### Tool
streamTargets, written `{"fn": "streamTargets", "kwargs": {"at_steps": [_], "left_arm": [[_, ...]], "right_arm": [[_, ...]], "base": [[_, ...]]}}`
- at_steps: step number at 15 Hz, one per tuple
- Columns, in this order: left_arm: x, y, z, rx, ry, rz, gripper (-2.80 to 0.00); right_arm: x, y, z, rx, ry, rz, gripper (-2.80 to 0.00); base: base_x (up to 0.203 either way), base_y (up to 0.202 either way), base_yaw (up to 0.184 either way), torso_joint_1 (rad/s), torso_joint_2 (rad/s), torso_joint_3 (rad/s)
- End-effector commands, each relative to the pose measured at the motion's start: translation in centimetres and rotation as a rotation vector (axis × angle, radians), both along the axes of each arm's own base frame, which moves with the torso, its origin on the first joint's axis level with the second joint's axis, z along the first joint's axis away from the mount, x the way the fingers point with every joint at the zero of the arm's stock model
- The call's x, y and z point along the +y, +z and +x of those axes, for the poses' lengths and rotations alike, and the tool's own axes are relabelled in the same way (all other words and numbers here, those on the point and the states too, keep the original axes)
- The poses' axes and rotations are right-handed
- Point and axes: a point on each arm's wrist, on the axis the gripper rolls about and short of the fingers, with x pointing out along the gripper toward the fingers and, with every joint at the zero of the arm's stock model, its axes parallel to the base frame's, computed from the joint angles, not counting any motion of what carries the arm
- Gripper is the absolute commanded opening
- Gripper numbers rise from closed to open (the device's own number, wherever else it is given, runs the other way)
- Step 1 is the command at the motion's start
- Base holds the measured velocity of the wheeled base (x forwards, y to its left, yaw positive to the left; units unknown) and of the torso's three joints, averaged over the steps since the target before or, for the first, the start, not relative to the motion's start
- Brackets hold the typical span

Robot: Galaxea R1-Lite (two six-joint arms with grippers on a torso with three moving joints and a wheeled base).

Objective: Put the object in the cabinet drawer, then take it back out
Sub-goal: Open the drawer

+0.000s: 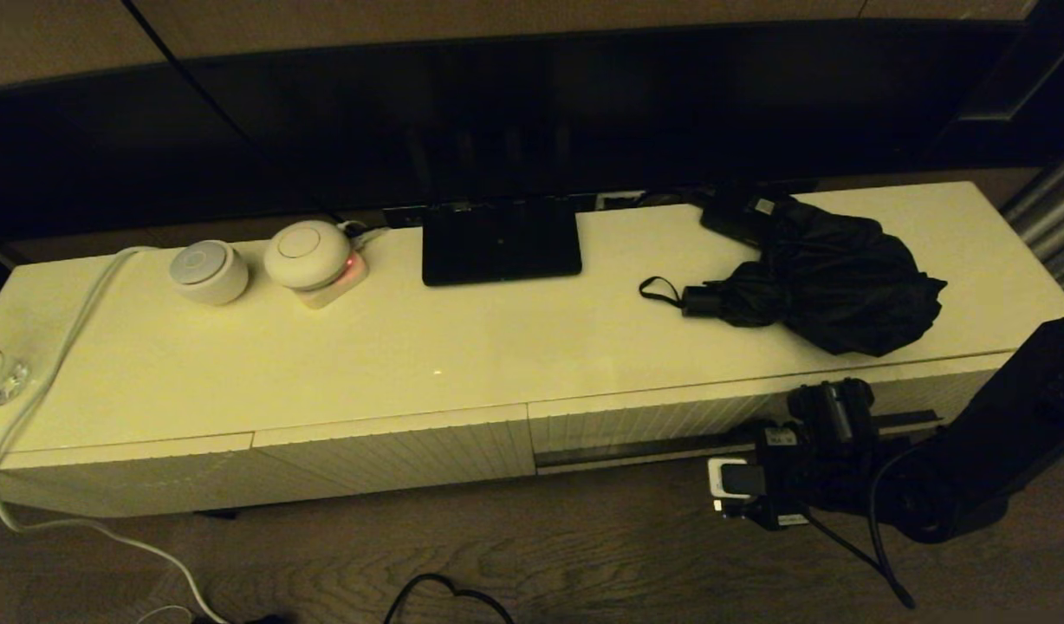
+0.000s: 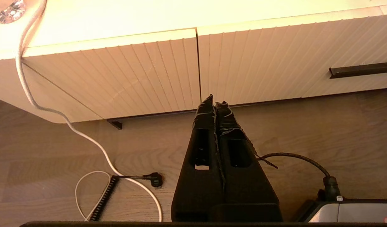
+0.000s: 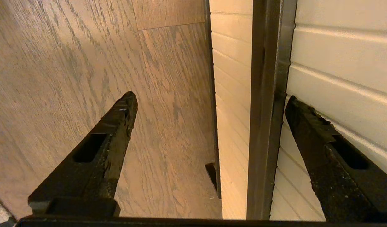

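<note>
Head view: the right gripper (image 1: 822, 416) sits low against the drawer (image 1: 653, 429) front, at its dark slot handle (image 1: 636, 449). The umbrella (image 1: 822, 282) lies on the cabinet top (image 1: 411, 347), above and behind that gripper, untouched. The drawer looks closed or barely started, so judging from this nothing of the task is done: opening, placing, retrieving all remain. Counted here: one umbrella, one drawer with a slot, two shorter ribbed fronts to its left, two round white devices, one black stand, one white cable, one small black box behind the umbrella.

Left wrist view: the left gripper (image 2: 215, 102) hangs idle over the floor (image 2: 54, 157), fingers pressed together, holding nothing. Ahead of it are two ribbed fronts and, further off to one side, the end of the handle (image 2: 362, 70).

Right wrist view: the right gripper (image 3: 212, 101) is spread wide, empty. One finger is over the floor (image 3: 70, 63), the other lies close to the ribbed front, with the handle (image 3: 266, 110) between them. No grasp yet.
</note>
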Motion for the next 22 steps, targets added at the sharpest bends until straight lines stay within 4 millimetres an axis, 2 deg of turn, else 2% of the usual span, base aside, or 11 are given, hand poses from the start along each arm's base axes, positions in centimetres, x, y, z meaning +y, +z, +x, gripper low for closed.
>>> {"fn": "streamTargets", "kwargs": {"at_steps": [1,5,14,17,19,22], "left_arm": [[0.0,-0.1,0.0,0.003,0.001,0.0,-2.8],[0.0,-0.1,0.0,0.003,0.001,0.0,-2.8],[0.0,-0.1,0.0,0.003,0.001,0.0,-2.8],[0.0,-0.1,0.0,0.003,0.001,0.0,-2.8],[0.0,-0.1,0.0,0.003,0.001,0.0,-2.8],[0.0,-0.1,0.0,0.003,0.001,0.0,-2.8]], "right_arm": [[0.1,0.3,0.5,-0.032,0.003,0.0,0.0],[0.0,-0.4,0.3,-0.004,0.002,-0.007,0.0],[-0.3,-2.3,-2.7,0.11,0.014,-0.03,0.0],[-0.5,-2.3,-4.1,0.141,0.02,-0.037,0.0],[-0.7,-3.5,-5.0,0.195,0.017,-0.049,0.0],[-0.9,-4.0,-5.8,0.23,0.017,-0.055,0.0]], "base": [[0.0,0.0,0.0,0.0,0.0,0.0],[0.0,0.0,0.0,0.0,0.0,0.0],[0.0,0.0,0.0,0.0,0.0,0.0],[0.0,0.0,0.0,0.0,0.0,0.0],[0.0,0.0,0.0,0.0,0.0,0.0],[0.0,0.0,0.0,0.0,0.0,0.0]]}}
